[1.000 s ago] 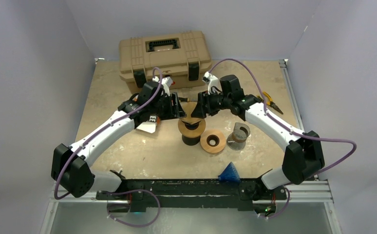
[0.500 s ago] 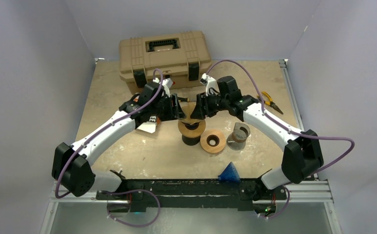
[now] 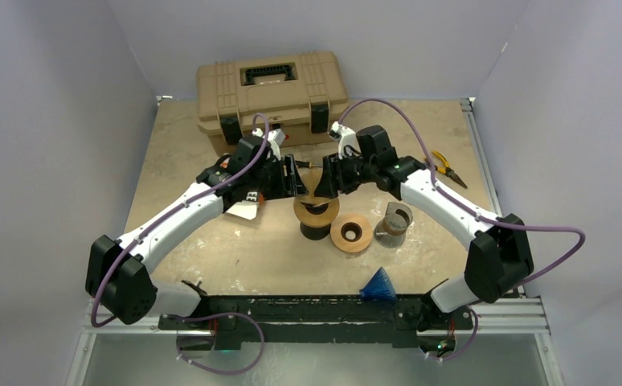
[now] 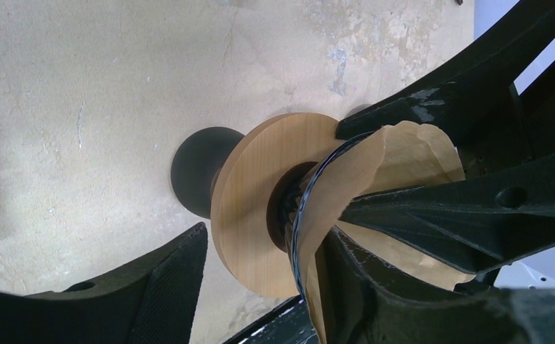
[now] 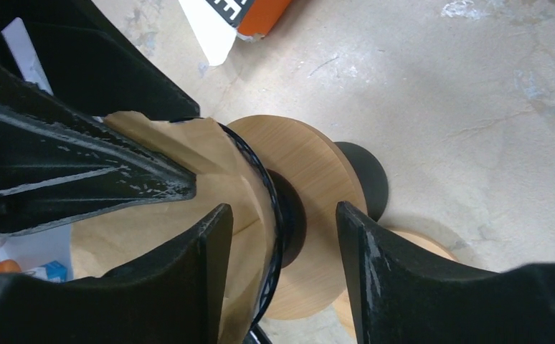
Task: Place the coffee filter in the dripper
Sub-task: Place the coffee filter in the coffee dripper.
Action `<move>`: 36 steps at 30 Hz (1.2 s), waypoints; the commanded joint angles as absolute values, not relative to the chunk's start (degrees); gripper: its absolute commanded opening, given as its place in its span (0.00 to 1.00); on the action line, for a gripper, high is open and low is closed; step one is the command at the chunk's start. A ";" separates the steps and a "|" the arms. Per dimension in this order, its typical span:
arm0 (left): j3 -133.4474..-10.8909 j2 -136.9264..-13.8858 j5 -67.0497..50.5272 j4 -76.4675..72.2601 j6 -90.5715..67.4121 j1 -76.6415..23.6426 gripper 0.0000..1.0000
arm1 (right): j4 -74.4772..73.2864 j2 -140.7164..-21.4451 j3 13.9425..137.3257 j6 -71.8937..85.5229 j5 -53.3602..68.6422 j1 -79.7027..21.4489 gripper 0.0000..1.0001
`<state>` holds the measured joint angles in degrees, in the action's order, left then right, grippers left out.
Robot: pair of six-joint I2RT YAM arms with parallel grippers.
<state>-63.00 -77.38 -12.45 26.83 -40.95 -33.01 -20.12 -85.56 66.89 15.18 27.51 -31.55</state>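
The dripper (image 3: 316, 215) stands mid-table: a dark cone with a wooden collar (image 4: 249, 215) (image 5: 310, 172) on a black base. The brown paper coffee filter (image 3: 314, 193) (image 4: 404, 158) (image 5: 153, 244) sits in the cone, its edge rumpled above the rim. My left gripper (image 3: 297, 178) (image 4: 264, 244) comes in from the left and my right gripper (image 3: 325, 178) (image 5: 282, 211) from the right. Each is open and straddles the cone's rim, one finger inside the filter and the other outside by the collar. Neither pinches the paper.
A tan toolbox (image 3: 272, 88) stands behind the arms. A second wooden ring (image 3: 351, 233), a small glass cup (image 3: 394, 223) and a blue cone (image 3: 378, 284) lie right of the dripper. Pliers (image 3: 446, 166) lie far right. A white and orange packet (image 3: 245, 209) lies under the left arm.
The right wrist has edged a little left toward the dripper. The left arm has hardly moved, and the filter stays in the cone.
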 commanded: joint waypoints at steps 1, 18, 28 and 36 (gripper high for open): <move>-65.59 -75.38 -13.16 25.09 -40.95 -32.63 0.58 | -22.17 -84.51 70.01 13.48 25.58 -31.78 0.63; -67.13 -70.78 -11.46 25.13 -40.71 -32.68 0.72 | -22.29 -80.24 72.15 14.98 20.91 -31.72 0.85; -66.70 -67.82 -5.43 27.10 -38.26 -32.69 0.72 | -23.67 -83.44 75.06 13.31 17.66 -32.35 0.86; -64.80 -67.12 -5.26 25.66 -37.92 -32.70 0.72 | -29.23 -87.68 79.18 11.77 11.71 -35.86 0.85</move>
